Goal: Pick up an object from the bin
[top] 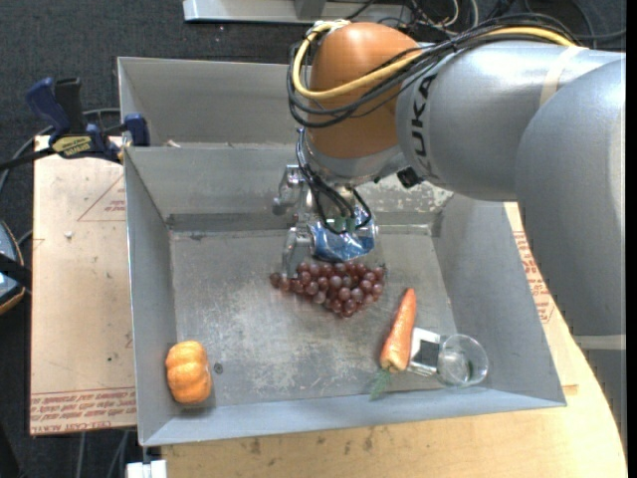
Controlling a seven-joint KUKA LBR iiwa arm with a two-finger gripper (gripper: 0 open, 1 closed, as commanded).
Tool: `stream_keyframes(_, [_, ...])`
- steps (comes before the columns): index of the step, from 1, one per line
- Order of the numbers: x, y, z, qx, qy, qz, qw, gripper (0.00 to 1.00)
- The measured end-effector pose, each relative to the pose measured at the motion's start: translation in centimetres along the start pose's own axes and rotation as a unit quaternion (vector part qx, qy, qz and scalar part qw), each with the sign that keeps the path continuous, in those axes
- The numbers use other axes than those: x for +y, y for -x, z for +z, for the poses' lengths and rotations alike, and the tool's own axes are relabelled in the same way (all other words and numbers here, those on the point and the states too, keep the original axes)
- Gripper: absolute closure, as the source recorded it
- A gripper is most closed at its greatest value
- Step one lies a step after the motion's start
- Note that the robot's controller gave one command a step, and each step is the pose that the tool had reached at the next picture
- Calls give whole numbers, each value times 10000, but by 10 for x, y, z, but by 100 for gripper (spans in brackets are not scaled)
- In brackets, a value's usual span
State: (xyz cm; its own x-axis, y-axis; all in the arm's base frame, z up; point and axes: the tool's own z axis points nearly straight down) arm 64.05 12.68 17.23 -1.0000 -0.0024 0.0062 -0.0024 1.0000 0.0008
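I'm seeing bare bin floor (229, 307) spreading left of the grape bunch (333, 285); carrot (399, 332) and clear cup (462, 358) (right corner) are crowding that side.

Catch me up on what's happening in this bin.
A KUKA arm reaches into the grey metal bin from the right. Its gripper is low over the back edge of a bunch of dark red grapes near the middle of the floor. Whether it has hold of them cannot be told. The rest lies apart from it: a carrot and a clear round item at the front right, and a small orange pumpkin at the front left.
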Motion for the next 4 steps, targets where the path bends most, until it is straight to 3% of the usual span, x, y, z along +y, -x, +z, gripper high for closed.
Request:
stream_keyframes(1, [0,2,-4,-36,3,10,10000,0])
stream_keyframes(2, [-38,-6,51,-63,7,-133,9999,0])
stream_keyframes(3, [-84,-32,55,17,0,-390,9992,0])
stream_keyframes(4, [-100,-30,16,-63,-5,-309,9995,0])
